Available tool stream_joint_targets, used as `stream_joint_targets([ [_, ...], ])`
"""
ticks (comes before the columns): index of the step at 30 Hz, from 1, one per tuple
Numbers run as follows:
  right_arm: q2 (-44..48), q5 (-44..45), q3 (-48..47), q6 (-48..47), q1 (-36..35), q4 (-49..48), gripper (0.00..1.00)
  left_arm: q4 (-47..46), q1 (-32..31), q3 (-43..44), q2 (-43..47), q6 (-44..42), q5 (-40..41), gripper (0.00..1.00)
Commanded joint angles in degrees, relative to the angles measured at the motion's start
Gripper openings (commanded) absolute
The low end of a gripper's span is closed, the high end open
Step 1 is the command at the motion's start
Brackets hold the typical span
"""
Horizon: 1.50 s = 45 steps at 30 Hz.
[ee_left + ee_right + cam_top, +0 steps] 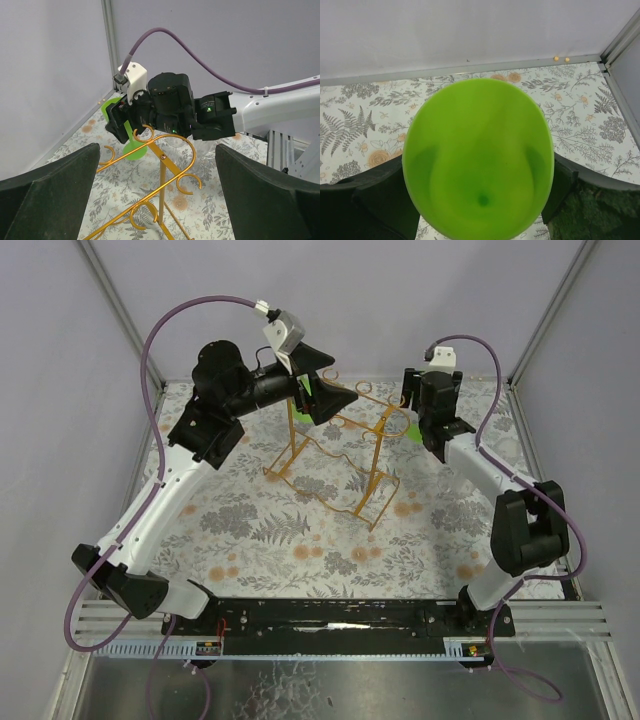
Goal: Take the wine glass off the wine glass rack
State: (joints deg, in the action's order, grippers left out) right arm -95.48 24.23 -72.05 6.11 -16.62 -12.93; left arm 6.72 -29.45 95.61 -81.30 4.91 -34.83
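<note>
Rack [162, 190] stands centre. The left claw [325, 382] is spread wide above its far-left end, empty. Beyond, the right claw [480, 172] brackets the green glass [477, 125] at the rack's far-right tip; pinch cannot be confirmed. Glass judged light, smooth, slippery; take it by the stem.

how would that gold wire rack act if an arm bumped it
The wine glass rack is thin open wire, so probably light and apt to slide on the floral cloth. It stands tall on thin wire feet, so a nudge near its curled top might tip it.
</note>
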Motion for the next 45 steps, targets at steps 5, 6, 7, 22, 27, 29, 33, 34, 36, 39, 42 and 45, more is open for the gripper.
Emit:
stream_joint_targets([
  [5,4.3,6.2,6.5,3.8,-0.3,-13.2,0.69,-1.0,0.4,0.0,1.0,-0.1,-0.8,0.97],
  [6,4.5,6.5,7.4,4.3,-0.3,-14.1,0.69,-0.9,0.4,0.1,0.8,-0.1,-0.8,0.97],
  [7,4.4,6.6,8.2,4.7,-0.3,-15.0,0.69,-0.7,0.4,0.3,0.8,-0.1,-0.9,0.97],
  [22,2.7,0.5,22.1,2.6,-0.5,-34.7,0.71,0.7,0.4,-0.2,0.2,0.7,-1.4,0.96],
  [27,0.6,-4.1,25.8,-1.8,-0.8,-43.3,0.71,0.6,0.5,0.0,-0.3,1.0,-1.7,0.96],
  [29,0.4,-5.5,26.2,-2.2,-0.8,-44.3,0.72,0.6,0.4,-0.1,-0.5,1.2,-1.9,0.96],
  [33,-1.6,-8.0,27.9,-3.7,-0.8,-47.3,0.72,0.6,0.4,-0.1,-0.6,1.1,-2.1,0.96],
  [34,-1.7,-8.2,28.3,-3.7,-0.7,-47.7,0.72,0.6,0.4,-0.1,-0.5,1.1,-2.1,0.96],
  [36,-1.7,-8.7,29.0,-3.8,-0.7,-48.2,0.73,0.6,0.5,0.0,-0.6,1.0,-2.1,0.96],
  [39,-1.8,-9.6,29.9,-3.5,-0.8,-49.0,0.73,0.6,0.4,-0.2,-0.5,1.0,-2.3,0.96],
  [42,-1.9,-10.2,31.4,-3.2,-0.8,-50.5,0.73,0.4,0.5,-0.3,-0.5,1.0,-2.5,0.95],
  [45,-1.7,-11.1,32.1,-3.2,-0.8,-50.7,0.74,0.3,0.4,-0.2,-0.7,1.1,-2.8,0.95],
])
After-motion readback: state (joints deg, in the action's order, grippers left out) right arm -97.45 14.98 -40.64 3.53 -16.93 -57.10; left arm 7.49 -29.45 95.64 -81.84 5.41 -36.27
